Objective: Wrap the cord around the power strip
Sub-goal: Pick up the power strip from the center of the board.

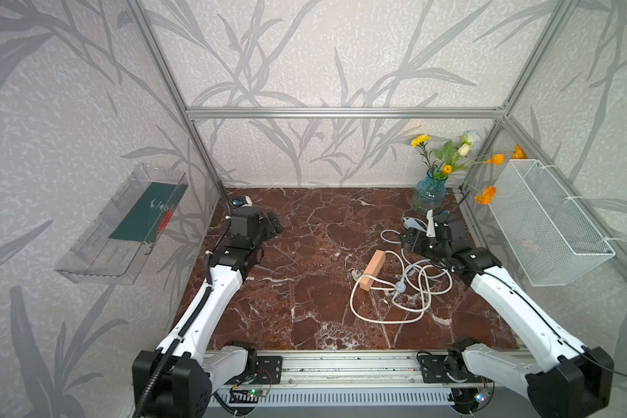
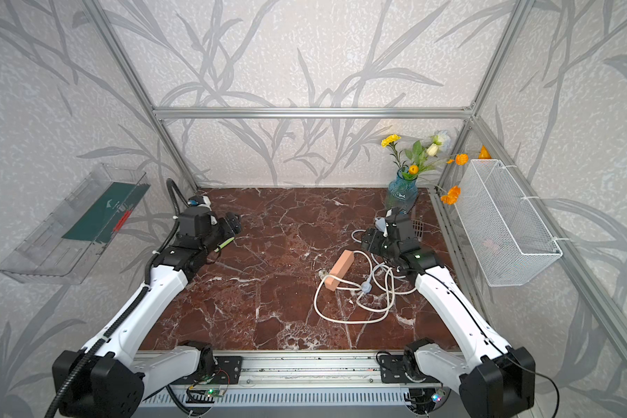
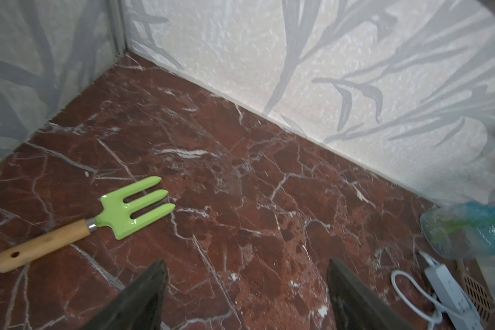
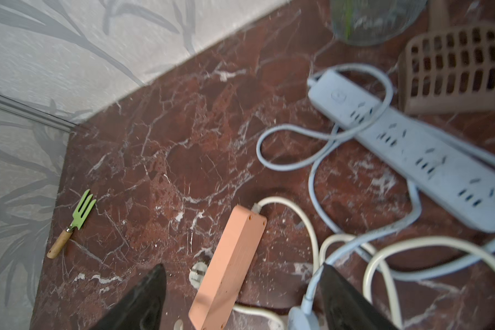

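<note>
Right wrist view: the right claw [image 4: 242, 267] hangs released, its two black fingers spread wide above the salmon power strip [image 4: 229, 265]. That strip lies flat on the marble desk [image 4: 169, 160], right of centre in both top views. Its cream cord [image 4: 300, 217] sprawls in loose loops beside it, unwrapped. A grey-blue power strip [image 4: 412, 148] lies farther back, near the vase [image 1: 428, 195]. The left claw [image 3: 246, 261] is released too, at the desk's left side, close to a green garden fork [image 3: 126, 211].
</note>
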You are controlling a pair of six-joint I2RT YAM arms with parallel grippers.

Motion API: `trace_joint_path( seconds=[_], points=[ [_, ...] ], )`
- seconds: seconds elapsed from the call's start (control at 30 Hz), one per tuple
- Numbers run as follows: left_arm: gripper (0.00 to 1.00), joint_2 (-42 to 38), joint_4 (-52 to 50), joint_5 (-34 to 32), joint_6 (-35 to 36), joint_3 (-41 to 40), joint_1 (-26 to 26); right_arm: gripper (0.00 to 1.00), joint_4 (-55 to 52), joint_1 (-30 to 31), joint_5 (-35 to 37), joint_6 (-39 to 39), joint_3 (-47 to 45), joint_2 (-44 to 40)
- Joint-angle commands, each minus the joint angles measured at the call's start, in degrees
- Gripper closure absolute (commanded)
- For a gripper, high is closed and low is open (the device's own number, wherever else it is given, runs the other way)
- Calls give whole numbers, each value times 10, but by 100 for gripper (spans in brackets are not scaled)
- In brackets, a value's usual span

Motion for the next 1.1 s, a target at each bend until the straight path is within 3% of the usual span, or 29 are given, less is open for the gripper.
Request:
trace_joint_path(
  seconds=[0.0,0.17,0.37,0.57,0.67,0.9,0.97,1.07],
  points=[
    [13,17,-66,-44,22,24,-58,16,-119,65,76,113,31,71],
    [12,36,-75,-47,47,41,-111,12,-146,122,114,160,99,199],
    [12,54,-54,-9,39,38,-126,13,-128,143,115,180,143,318],
    [14,65,-48,26,48,43,-131,27,-89,147,103,183,163,391],
    [17,60,-55,32,52,42,-131,40,-92,146,101,186,174,413],
    [21,39,-93,53,74,56,-131,68,-69,162,94,113,190,307],
    [21,38,-94,86,73,62,-131,70,-32,168,76,69,193,248],
    [21,43,-78,165,48,70,-131,70,116,168,-26,15,158,182]
  ],
)
